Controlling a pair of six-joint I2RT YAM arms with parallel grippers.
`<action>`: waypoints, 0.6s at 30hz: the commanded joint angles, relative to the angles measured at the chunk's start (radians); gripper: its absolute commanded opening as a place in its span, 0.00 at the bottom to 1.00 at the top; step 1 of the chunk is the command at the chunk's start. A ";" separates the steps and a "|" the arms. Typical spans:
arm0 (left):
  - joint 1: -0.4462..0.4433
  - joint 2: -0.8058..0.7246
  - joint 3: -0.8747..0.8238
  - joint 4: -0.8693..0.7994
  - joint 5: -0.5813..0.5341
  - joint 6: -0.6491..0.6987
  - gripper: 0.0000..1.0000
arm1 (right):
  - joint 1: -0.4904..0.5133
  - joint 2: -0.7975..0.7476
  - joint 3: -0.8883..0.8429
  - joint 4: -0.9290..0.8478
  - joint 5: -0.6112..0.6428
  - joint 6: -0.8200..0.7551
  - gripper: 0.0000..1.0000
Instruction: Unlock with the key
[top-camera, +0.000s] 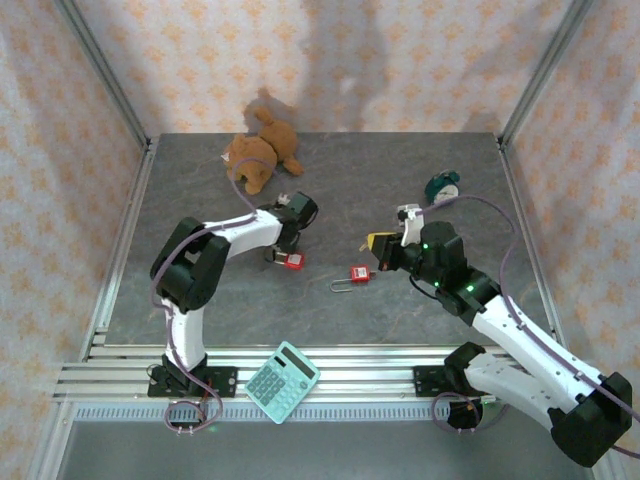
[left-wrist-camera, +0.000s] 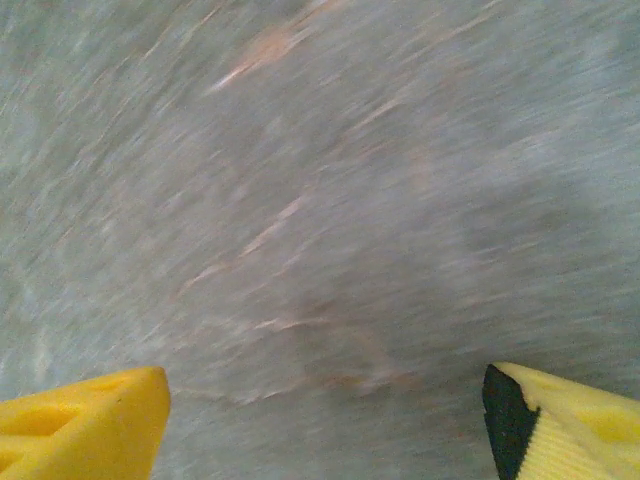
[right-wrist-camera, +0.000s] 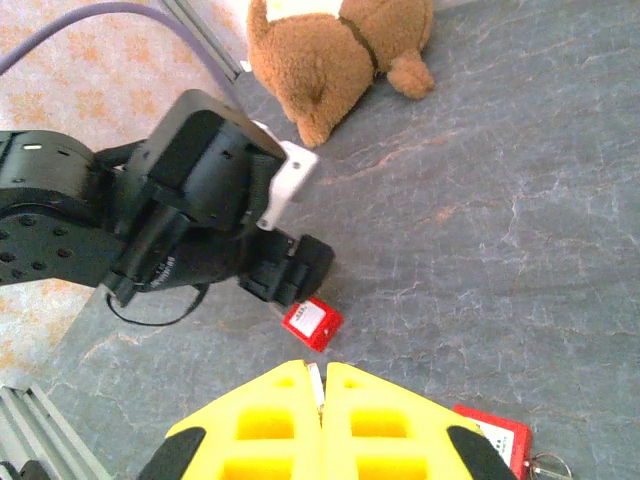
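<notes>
Key in fully closed right gripper

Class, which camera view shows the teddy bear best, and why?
Top external: the whole teddy bear lies there uncropped. The right wrist view shows it closer and sharper, but the frame's top edge cuts it off.

Even bright light, soft shadows on back wall, left wrist pic heavily blurred, prob motion.
</notes>
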 joint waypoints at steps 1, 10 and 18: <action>0.005 -0.084 -0.086 -0.034 -0.052 -0.079 0.83 | -0.004 0.003 -0.011 0.045 -0.014 0.015 0.04; -0.012 -0.265 -0.321 0.032 0.117 -0.209 0.72 | -0.004 0.018 0.006 0.060 -0.033 0.021 0.03; -0.112 -0.370 -0.376 0.027 0.187 -0.228 0.69 | -0.003 0.001 0.022 0.037 -0.019 0.011 0.03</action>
